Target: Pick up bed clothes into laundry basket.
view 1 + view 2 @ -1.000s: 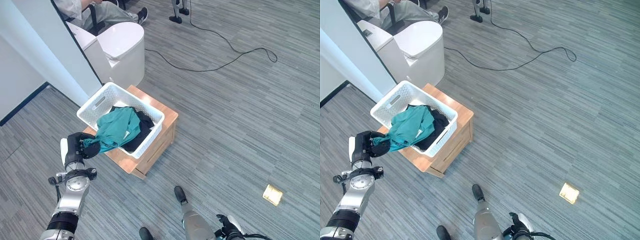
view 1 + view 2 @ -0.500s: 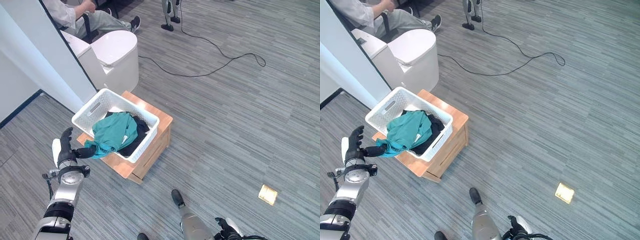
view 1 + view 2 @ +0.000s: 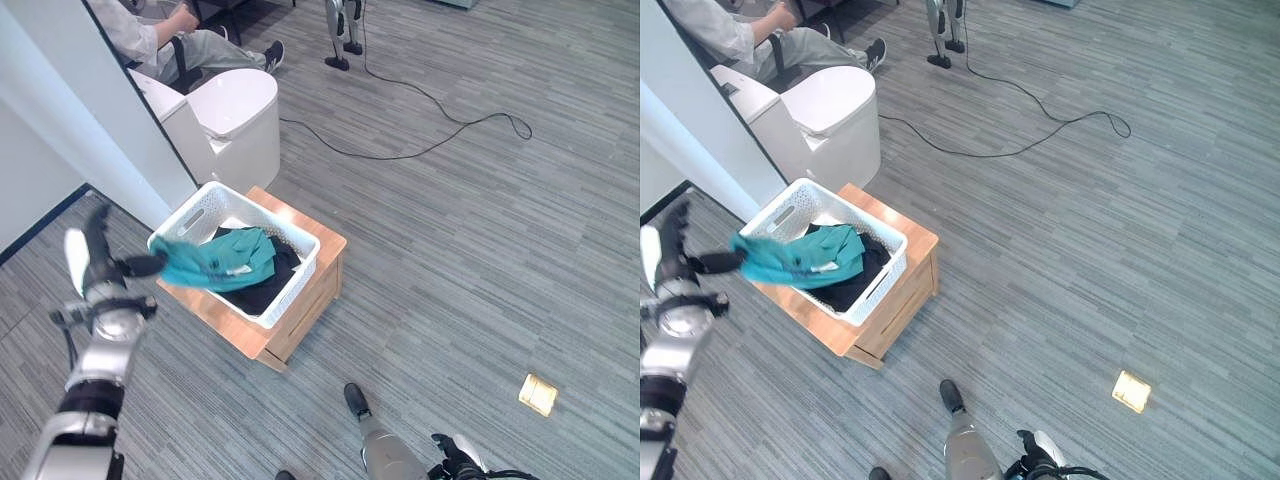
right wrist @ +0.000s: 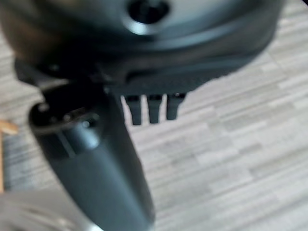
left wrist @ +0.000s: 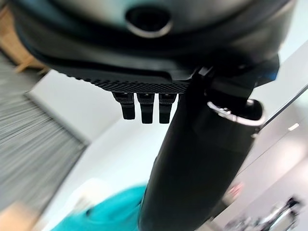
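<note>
1. Left hand [image 3: 92,262] is up beside the basket, fingers straight and spread, thumb pointing toward the cloth and gripping nothing.
2. The teal garment [image 3: 215,262] drapes across the white laundry basket [image 3: 290,293], one end hanging over the rim nearest that hand.
3. Dark clothes [image 3: 262,288] lie inside beneath it.
4. Risk: the overhanging end could drag the teal piece out onto the wooden stand [image 3: 316,281].
5. Right hand [image 3: 458,464] hangs low and idle, fingers unreadable.
</note>
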Motion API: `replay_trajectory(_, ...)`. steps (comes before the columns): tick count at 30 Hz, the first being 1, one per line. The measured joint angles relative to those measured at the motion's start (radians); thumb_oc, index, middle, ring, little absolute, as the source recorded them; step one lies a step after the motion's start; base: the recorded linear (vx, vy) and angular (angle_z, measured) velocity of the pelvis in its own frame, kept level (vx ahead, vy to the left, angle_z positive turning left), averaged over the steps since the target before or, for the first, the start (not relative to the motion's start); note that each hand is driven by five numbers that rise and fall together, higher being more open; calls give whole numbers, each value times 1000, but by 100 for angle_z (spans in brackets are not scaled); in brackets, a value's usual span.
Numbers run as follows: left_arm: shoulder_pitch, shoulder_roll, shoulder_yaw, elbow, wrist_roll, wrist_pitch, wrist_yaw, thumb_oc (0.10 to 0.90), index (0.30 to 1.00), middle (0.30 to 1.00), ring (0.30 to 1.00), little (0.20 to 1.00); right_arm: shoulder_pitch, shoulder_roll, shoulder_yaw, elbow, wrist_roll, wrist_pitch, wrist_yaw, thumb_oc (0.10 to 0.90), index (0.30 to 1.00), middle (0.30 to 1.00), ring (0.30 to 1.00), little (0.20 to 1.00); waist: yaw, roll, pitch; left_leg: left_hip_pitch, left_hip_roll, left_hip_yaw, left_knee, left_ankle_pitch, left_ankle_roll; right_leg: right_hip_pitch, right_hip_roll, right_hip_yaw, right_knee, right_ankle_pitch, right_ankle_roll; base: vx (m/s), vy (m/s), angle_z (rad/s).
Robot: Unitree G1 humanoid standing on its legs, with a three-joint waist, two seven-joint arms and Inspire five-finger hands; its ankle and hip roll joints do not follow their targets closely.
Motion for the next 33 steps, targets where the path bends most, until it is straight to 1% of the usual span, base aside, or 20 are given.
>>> replay_trajectory(3,-32,74,-1,-10,-7,-15,-1,800,900,900,900,900,-7,-4,5,-19,0,-8,0,800,900,900,900,900,6,1,-5,11,1,-2,0,0,0,12,0,-3,0,-1,1,0,0,0)
replay_trajectory(5,-30,95,-1,-21,-7,-22,-4,800,900,900,900,900,-1,-4,4,-27,0,-8,3,800,900,900,900,900,15,2,-8,14,2,-6,-1,0,0,17,0,-7,0,-1,1,7,6,6)
replay_trajectory(7,-24,99,-1,-28,-6,-22,-10,800,900,900,900,900,16,-5,4,-34,0,-8,4,800,900,900,900,900,22,3,-12,22,4,-20,-2,1,-1,32,-2,-20,0,-10,6,6,10,19)
replay_trajectory(10,-11,100,-1,-26,-3,-21,-11,800,900,900,900,900,31,-5,3,-34,0,-8,5,800,900,900,900,900,28,0,-23,23,5,-26,-4,1,-2,39,-4,-28,0,-18,0,2,16,12)
replay_trajectory(14,-14,107,-2,-3,5,-18,-10,800,900,900,900,900,40,-6,-2,-45,4,-6,5,800,900,900,900,900,42,-12,-36,23,4,-27,-3,1,-2,38,-5,-28,0,-17,1,1,8,0)
replay_trajectory(17,-12,107,16,-12,1,-19,5,800,900,900,900,900,66,-19,-10,-125,23,-6,2,800,900,900,900,900,42,-24,-43,22,4,-27,0,1,-2,37,-4,-28,0,-14,4,-21,38,-2)
replay_trajectory(18,62,104,78,-118,-28,-24,23,800,900,900,900,900,112,-35,-40,-269,29,-1,3,800,900,900,900,900,34,-32,-46,21,4,-26,0,1,-1,34,-4,-26,0,-13,3,-29,46,-4)
replay_trajectory(19,119,103,112,-188,-39,-47,40,800,900,900,900,900,135,-43,-62,-348,30,-11,-3,800,900,900,900,900,27,-35,-47,21,4,-25,0,1,-1,33,-4,-26,0,-11,1,-16,46,-4)
replay_trajectory(20,159,94,135,-243,-48,-69,49,800,900,900,900,900,147,-55,-78,-411,30,-10,-2,800,900,900,900,900,24,-39,-49,22,4,-26,0,0,-1,36,-4,-26,0,-9,-1,-13,52,0)
replay_trajectory(22,277,38,230,-389,-69,-100,50,800,900,900,900,900,185,-98,-107,-590,30,-2,2,800,900,900,900,900,15,-39,-50,28,2,-25,-3,-2,1,41,-5,-25,1,-9,-1,-5,34,2)
replay_trajectory(23,370,-38,271,-517,-97,-157,52,800,900,900,900,900,212,-154,-159,-754,22,-29,-9,800,900,900,900,900,17,-46,-53,38,4,-29,-3,-2,1,55,-6,-31,0,-10,-1,-12,29,11)
replay_trajectory(24,378,-39,264,-524,-97,-174,47,800,900,900,900,900,180,-158,-178,-748,16,-59,-25,800,900,900,900,900,21,-59,-63,40,7,-30,0,-2,1,58,-5,-37,0,-10,0,-37,60,16)
replay_trajectory(26,389,-51,270,-542,-108,-176,40,800,900,900,900,900,124,-169,-197,-760,10,-56,-28,800,900,900,900,900,47,-80,-76,39,8,-38,-3,-2,0,61,-5,-43,0,-12,2,-53,45,9)
replay_trajectory(27,434,-74,277,-586,-117,-182,34,800,900,900,900,900,112,-188,-204,-792,-3,-54,-26,800,900,900,900,900,60,-87,-84,37,8,-47,-5,-2,0,63,-6,-48,0,-16,6,-65,32,21)
replay_trajectory(28,521,-144,294,-665,-127,-212,2,800,900,900,900,900,114,-222,-216,-871,-15,-56,-26,800,900,900,900,900,78,-93,-88,28,10,-65,-5,-2,1,69,-11,-61,0,-21,7,-70,21,36)
replay_trajectory(29,553,-176,290,-688,-138,-221,-17,800,900,900,900,900,114,-229,-225,-893,-22,-64,-27,800,900,900,900,900,85,-96,-93,31,9,-82,-4,1,1,72,-14,-77,0,-23,7,-89,22,46)
replay_trajectory(30,569,-187,278,-693,-148,-220,-33,800,900,900,900,900,106,-228,-231,-899,-25,-75,-28,800,900,900,900,900,103,-105,-100,25,11,-89,-4,3,3,75,-17,-86,0,-24,7,-92,6,41)
replay_trajectory(31,576,-190,267,-691,-169,-216,-57,800,900,900,900,900,87,-229,-226,-904,-27,-75,-23,800,900,900,900,900,136,-124,-112,13,11,-109,-4,7,5,72,-20,-102,0,-23,6,-98,10,42)
replay_trajectory(32,576,-196,259,-692,-176,-216,-68,800,900,900,900,900,79,-234,-221,-912,-26,-75,-21,800,900,900,900,900,152,-133,-118,-3,11,-126,-4,11,5,72,-25,-114,0,-23,6,-64,1,45)
replay_trajectory(33,579,-199,251,-697,-176,-217,-77,800,900,900,900,900,79,-242,-217,-931,-28,-80,-17,800,900,900,900,900,157,-143,-127,-10,10,-140,-4,15,7,68,-30,-130,0,-25,8,-87,-13,57)
